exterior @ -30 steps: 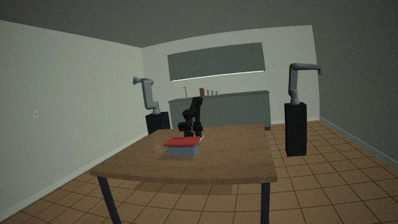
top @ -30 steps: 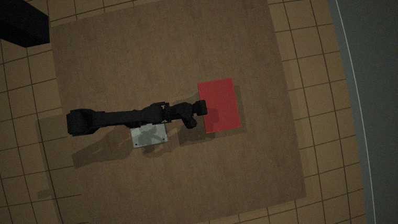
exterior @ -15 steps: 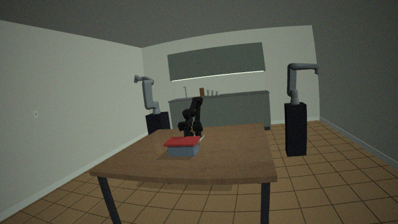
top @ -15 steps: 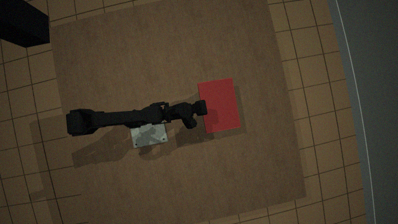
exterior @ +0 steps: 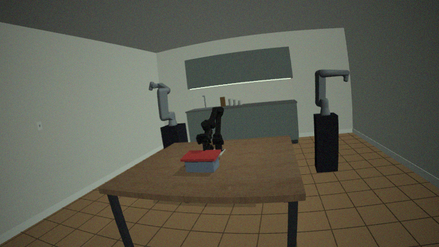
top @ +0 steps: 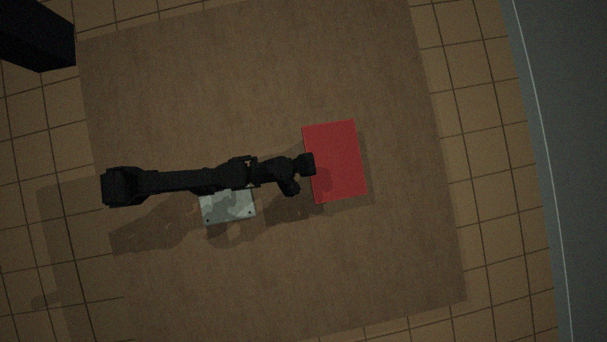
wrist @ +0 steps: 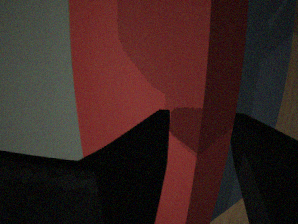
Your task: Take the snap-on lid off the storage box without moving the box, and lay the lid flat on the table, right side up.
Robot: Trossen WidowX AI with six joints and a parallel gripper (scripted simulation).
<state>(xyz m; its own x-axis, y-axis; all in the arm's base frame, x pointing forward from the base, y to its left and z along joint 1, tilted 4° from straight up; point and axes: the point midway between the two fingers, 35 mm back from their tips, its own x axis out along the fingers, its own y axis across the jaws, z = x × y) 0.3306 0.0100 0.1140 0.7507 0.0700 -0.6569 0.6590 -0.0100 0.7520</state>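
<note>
- I am reaching out from my grey mottled base plate [top: 237, 210], which is sitting left of the box in the top view, with my black arm [top: 191, 178] stretching rightward over the wooden table [top: 212, 85].
- My pincer [top: 311, 165] is meeting the left edge of the red snap-on lid [top: 337, 159] and pinching it; the two dark fingers are standing on either side of the lid's rim in the wrist view.
- The lid is lying on top of the blue-grey storage box [exterior: 201, 166], overhanging its walls, near the middle of the table in the exterior view.
- From the exterior view, the box is resting on the table just in front of my arm.
- Far right, beyond the table, a grey arm on a black pedestal [exterior: 325, 141] is standing on the tiled floor.
</note>
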